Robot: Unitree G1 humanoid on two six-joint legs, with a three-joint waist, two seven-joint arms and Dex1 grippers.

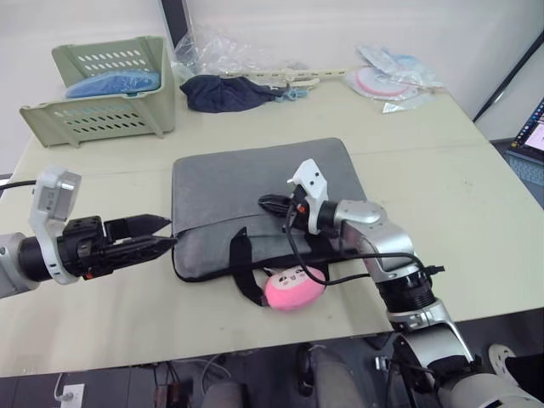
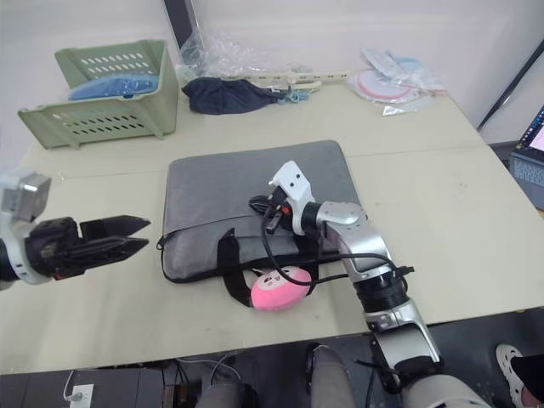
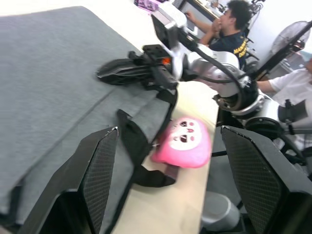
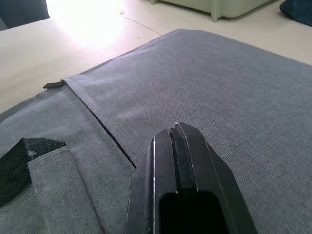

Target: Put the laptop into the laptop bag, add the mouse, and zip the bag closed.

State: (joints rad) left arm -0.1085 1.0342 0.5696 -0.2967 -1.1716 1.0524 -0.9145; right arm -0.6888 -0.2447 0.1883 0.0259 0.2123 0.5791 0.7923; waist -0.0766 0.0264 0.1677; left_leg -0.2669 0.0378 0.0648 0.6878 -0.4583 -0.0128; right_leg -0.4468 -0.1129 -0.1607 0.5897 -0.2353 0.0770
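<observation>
Table: pale beige flat tabletop [image 1: 476, 212], bearing all items listed below except the persons.
Basket: light green slotted plastic basket [image 1: 102, 89] at the far left corner, with blue material inside.
Cloth: dark navy crumpled fabric [image 1: 225, 92] just right of the basket.
Wrapping: clear crinkled plastic bags [image 1: 217, 47] along the far edge, behind the cloth.
Packets: clear packets with pink and blue round contents [image 1: 391, 76] at the far right.
Toy: rounded pink plush toy with a face [image 1: 293, 286] at the near edge.
Persons: two seated people [image 3: 229, 29] beyond the table.
</observation>
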